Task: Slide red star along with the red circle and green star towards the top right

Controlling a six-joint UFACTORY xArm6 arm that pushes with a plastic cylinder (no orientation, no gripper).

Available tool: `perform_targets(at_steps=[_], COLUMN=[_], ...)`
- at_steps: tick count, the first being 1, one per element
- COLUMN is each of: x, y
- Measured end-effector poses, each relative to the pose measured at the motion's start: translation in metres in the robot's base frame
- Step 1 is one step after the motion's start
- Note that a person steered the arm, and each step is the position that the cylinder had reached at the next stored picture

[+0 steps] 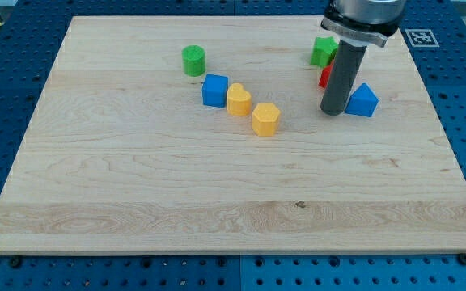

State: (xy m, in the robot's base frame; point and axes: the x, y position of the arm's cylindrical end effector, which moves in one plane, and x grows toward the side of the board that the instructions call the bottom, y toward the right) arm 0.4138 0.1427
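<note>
The green star (323, 52) lies near the view's top right. Just below it a red block (324, 78) shows only as a sliver behind the rod; its shape cannot be made out. A second red block is not visible. My tip (333, 112) rests on the board just below the red block and right beside the left side of a blue triangle block (363, 101).
A green cylinder (193, 61) sits at the upper middle left. A blue cube (214, 90), a yellow heart (239, 100) and a yellow hexagon (265, 118) form a diagonal row near the centre. The wooden board (136, 194) lies on a blue perforated table.
</note>
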Motion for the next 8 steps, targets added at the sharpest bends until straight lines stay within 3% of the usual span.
perform_targets(at_steps=[2,8], x=[-0.047,-0.096], y=[0.016,0.056])
